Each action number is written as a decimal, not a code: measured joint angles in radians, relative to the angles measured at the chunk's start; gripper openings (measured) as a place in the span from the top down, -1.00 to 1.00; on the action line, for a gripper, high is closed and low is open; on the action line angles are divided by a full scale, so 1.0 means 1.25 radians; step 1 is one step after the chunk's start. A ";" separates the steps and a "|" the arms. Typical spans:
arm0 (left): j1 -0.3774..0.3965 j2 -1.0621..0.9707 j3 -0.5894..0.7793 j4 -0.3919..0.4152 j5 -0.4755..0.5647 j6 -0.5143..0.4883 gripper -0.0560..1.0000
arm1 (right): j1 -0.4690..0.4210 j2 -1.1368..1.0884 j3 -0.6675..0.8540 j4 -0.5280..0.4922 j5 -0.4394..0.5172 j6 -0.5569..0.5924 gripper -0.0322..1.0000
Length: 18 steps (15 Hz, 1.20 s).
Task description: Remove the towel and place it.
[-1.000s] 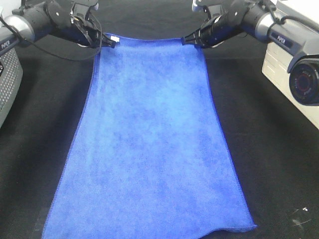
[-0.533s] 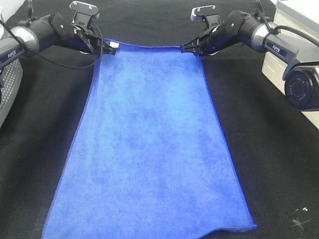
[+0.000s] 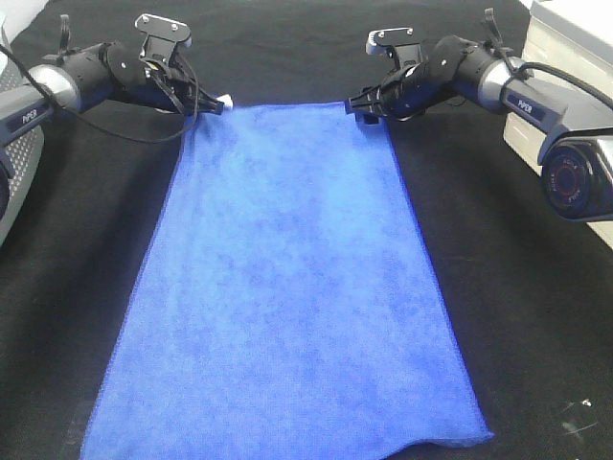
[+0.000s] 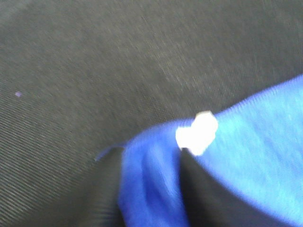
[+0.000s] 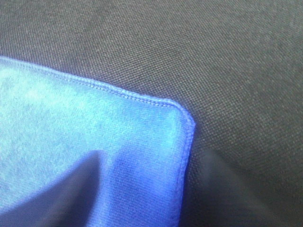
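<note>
The bright blue towel [image 3: 287,287] lies spread lengthwise on the black table cloth, its far edge stretched straight between my two grippers. My left gripper [image 3: 203,103] is opening at the far left corner, where the small white tag [image 3: 226,101] sticks out. The left wrist view shows the tag [image 4: 198,133] and a fold of towel [image 4: 149,184] between dark fingers. My right gripper [image 3: 369,105] is low at the far right corner and opening to let it go. The right wrist view shows that stitched corner [image 5: 182,116] close to the cloth.
A grey device [image 3: 14,163] stands at the left edge. A white box [image 3: 565,86] and a black joint of my right arm stand at the right. Black table cloth [image 3: 517,316] runs along both sides of the towel.
Both grippers have moved down with the towel's far edge, which now sits lower and closer to the cloth. The near part of the towel has not moved.
</note>
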 joint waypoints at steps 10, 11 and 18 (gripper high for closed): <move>-0.002 -0.171 0.000 0.023 0.355 -0.105 -0.62 | -0.018 -0.144 -0.010 -0.006 0.402 0.063 -0.45; -0.002 -0.205 0.000 0.050 0.434 -0.131 -0.62 | -0.018 -0.182 -0.010 -0.010 0.467 0.089 -0.45; 0.008 -0.374 0.000 0.338 0.696 -0.354 -0.62 | -0.018 -0.417 -0.012 -0.070 0.605 0.213 -0.45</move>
